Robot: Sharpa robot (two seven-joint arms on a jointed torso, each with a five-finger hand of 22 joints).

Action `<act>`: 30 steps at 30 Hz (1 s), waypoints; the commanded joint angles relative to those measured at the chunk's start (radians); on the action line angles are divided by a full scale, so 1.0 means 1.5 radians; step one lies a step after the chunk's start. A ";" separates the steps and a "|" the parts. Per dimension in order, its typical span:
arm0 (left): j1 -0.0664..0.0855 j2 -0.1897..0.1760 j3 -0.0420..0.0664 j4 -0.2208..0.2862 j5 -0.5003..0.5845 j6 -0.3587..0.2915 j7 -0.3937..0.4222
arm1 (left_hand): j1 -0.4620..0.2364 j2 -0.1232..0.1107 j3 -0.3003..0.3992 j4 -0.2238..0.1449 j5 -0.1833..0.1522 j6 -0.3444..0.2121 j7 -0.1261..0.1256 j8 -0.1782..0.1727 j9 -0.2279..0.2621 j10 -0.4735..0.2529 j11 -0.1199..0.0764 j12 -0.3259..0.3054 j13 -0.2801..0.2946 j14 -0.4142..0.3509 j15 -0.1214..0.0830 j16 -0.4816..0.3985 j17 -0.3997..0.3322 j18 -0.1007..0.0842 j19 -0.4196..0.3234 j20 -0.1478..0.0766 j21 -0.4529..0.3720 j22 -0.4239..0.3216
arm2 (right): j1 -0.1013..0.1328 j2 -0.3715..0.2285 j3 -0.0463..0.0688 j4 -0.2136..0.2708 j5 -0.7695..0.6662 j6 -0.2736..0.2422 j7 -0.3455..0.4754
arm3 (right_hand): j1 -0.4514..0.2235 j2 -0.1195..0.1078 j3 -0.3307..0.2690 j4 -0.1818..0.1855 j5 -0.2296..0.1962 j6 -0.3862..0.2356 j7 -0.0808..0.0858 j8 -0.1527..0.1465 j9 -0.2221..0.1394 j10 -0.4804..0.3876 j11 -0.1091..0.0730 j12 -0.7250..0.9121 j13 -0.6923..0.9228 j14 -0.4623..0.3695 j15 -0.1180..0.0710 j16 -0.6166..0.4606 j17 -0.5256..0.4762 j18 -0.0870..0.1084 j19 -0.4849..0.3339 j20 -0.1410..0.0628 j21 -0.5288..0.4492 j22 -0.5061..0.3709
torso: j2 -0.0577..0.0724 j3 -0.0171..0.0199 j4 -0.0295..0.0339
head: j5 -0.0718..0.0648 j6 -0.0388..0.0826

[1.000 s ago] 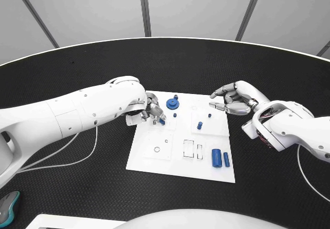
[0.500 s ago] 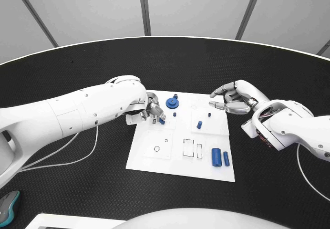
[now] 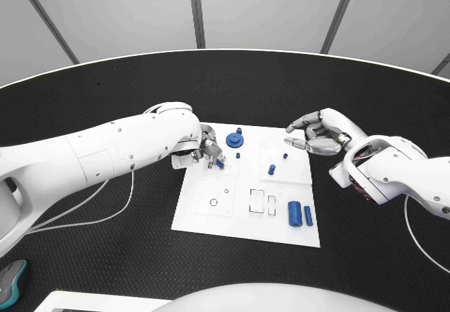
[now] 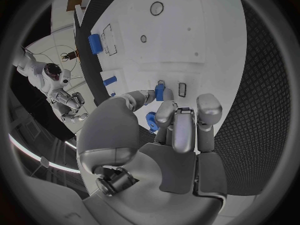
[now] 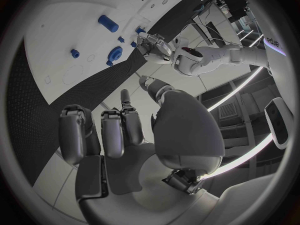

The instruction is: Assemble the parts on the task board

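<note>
1. Since a second ago almost nothing has moved: the left hand [image 3: 205,153] has stayed at the far left part of the white rectangular task board [image 3: 235,218], and the right hand [image 3: 317,136] has stayed at the board's far right corner; the blue parts on the board lie where they lay.
2. Left hand, seen from the left wrist view [image 4: 164,135]: its fingers are curled together over a small blue cylindrical peg [image 4: 159,91], holding it above the board; in the head view this peg [image 3: 220,164] shows just under the fingertips.
3. Right hand, seen from the right wrist view [image 5: 134,135]: fingers bent inward and close together, with nothing between them; it hovers over the black textured surface [image 3: 112,247] just beside the board's far right corner.
4. Blue round disc with a knob [image 3: 235,140]: it sits on the board's far edge, just beside the left hand.
5. Small blue stud [image 3: 238,156]: on the board, just nearer than the disc.
6. Short blue upright peg [image 3: 272,170]: near the board's middle, toward its right side; a tiny blue pin [image 3: 285,156] stands just beyond it.
7. Two blue cylinders lying side by side [image 3: 300,213]: at the board's near right part, touching or nearly touching each other.
8. Rectangular slots [image 3: 263,201] and a small round hole [image 3: 214,203]: on the near half of the board.
</note>
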 commanded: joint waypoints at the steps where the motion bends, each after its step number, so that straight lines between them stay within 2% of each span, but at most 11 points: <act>1: 0.000 0.001 0.000 0.000 -0.001 0.001 0.001 | 0.002 0.002 0.112 -0.117 0.005 0.004 0.000 0.003 0.001 0.004 -0.001 0.003 0.001 0.027 -0.004 0.001 0.001 -0.013 0.006 0.000 0.004 0.000 | 0.000 0.000 0.000 0.000 0.000 0.000 0.000 | -0.002 0.002 0.000 0.004 0.002 -0.005 -0.002 0.003 -0.001 0.001 -0.003 -0.002 0.077 0.049 -0.006 -0.001 0.092 0.010 0.024 -0.005 -0.002 0.084 | 0.000 0.0003 0.0000 | 0.000 -0.001; 14: 0.000 0.003 0.000 0.000 -0.001 0.019 0.000 | 0.003 0.001 0.111 -0.118 0.006 0.005 -0.001 0.003 0.001 0.005 -0.002 0.004 0.002 0.027 -0.004 0.001 0.001 -0.014 0.006 0.000 0.005 0.001 | 0.000 0.000 0.000 0.001 0.000 0.001 -0.001 | -0.002 0.002 0.000 0.004 0.002 -0.005 -0.002 0.003 -0.001 0.001 -0.003 -0.002 0.077 0.049 -0.006 -0.001 0.092 0.010 0.024 -0.005 -0.002 0.084 | 0.000 0.0003 0.0002 | -0.001 -0.004; 30: 0.000 0.005 0.000 -0.002 -0.001 0.013 0.000 | 0.003 0.000 0.111 -0.120 0.007 0.006 -0.001 0.003 0.001 0.007 -0.002 0.005 0.003 0.027 -0.005 0.001 0.001 -0.014 0.007 0.000 0.005 0.002 | 0.000 0.000 0.000 0.001 0.000 0.002 -0.001 | -0.002 0.002 0.000 0.004 0.002 -0.005 -0.002 0.003 -0.001 0.001 -0.003 -0.002 0.077 0.049 -0.006 -0.001 0.092 0.010 0.024 -0.005 -0.002 0.084 | 0.000 -0.0003 -0.0002 | -0.001 -0.006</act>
